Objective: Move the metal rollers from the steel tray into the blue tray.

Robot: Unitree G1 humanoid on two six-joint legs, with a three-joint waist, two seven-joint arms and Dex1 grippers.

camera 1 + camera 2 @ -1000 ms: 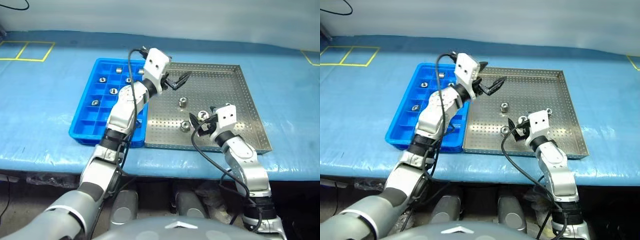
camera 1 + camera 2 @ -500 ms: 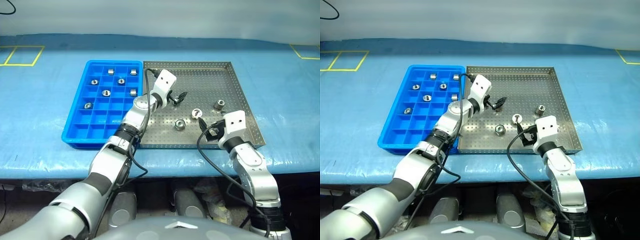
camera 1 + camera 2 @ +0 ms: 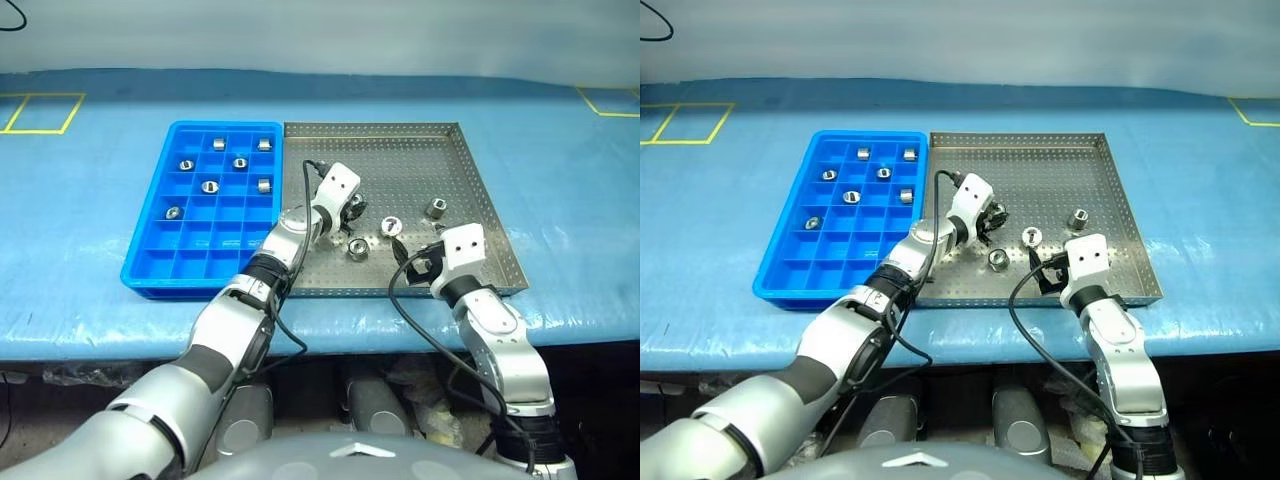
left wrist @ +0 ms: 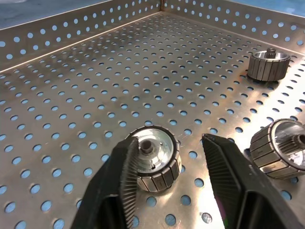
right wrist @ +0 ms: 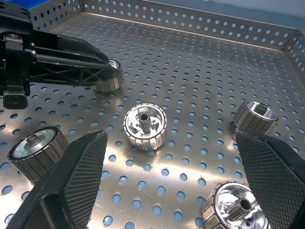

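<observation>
Left gripper jaws astride metal roller on steel tray, not yet clamped; right gripper jaws wide, empty.

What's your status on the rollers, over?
Left tool open, straddling a roller in steel tray. Right tool open above other rollers. Blue tray partly loaded. Nothing blocking.
</observation>
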